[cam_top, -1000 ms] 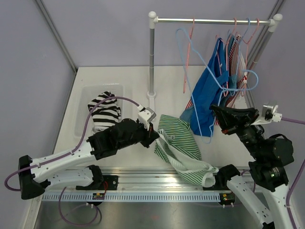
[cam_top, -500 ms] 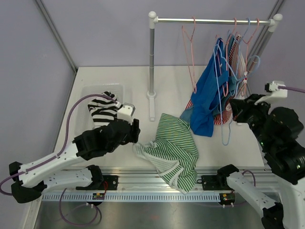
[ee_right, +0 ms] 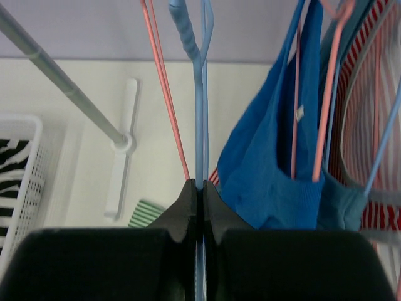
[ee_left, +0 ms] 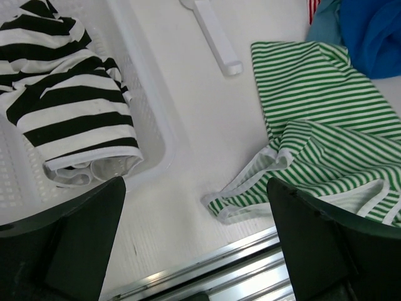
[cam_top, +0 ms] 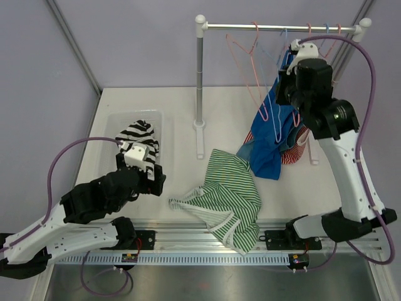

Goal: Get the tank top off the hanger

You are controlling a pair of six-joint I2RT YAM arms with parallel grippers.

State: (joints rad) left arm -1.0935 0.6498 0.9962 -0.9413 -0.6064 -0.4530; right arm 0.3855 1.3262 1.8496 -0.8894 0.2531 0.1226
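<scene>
Green-striped tank top [cam_top: 225,194] now lies loose on the white desk [cam_top: 156,100], its lower end draped over the front edge. A second ago the left fingers [ee_left: 69,244] pinched it; they have since spread wide, holding nothing, and drawn back beside the basket [cam_top: 108,144] of black-striped cloth [cam_top: 139,139]. Right fingers [ee_right: 188,210], already high before, have moved toward the rail [cam_top: 276,27], pressed shut on a bare blue hanger [ee_right: 199,113]. Lilac walls enclose the desk.

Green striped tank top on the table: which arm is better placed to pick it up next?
Left, probably. The left gripper is open and beside the basket; the right gripper is shut on a blue hanger by the rail.
</scene>
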